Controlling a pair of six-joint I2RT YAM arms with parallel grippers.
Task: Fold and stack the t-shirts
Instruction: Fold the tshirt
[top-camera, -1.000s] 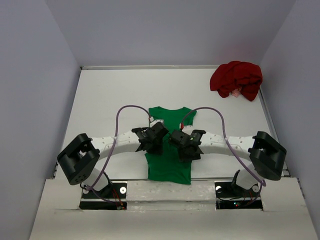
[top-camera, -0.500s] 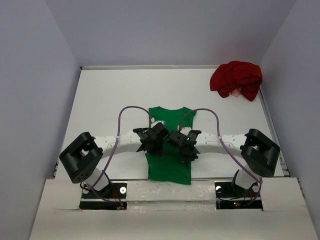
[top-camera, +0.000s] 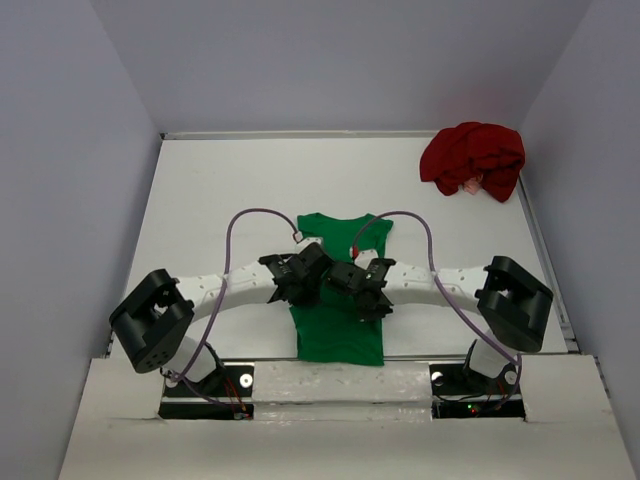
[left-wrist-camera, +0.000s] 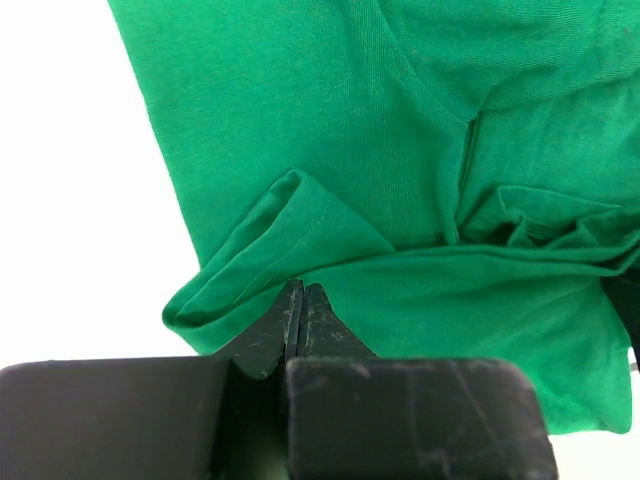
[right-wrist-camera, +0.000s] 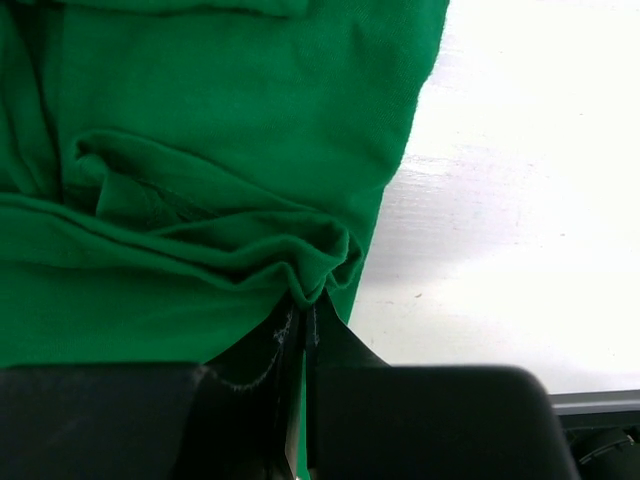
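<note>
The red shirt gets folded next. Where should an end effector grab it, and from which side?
Probably a raised fold on top of the red shirt, coming from above and its near-left: it lies bunched in a heap in the far right corner, close to the wall.

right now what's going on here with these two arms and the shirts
Both arms are working on the green t-shirt, which lies spread near the front of the table. The left gripper is shut on its left edge and the right gripper on its right edge, bunching the cloth. The dark red t-shirt sits crumpled in the far right corner, not yet folded.
</note>
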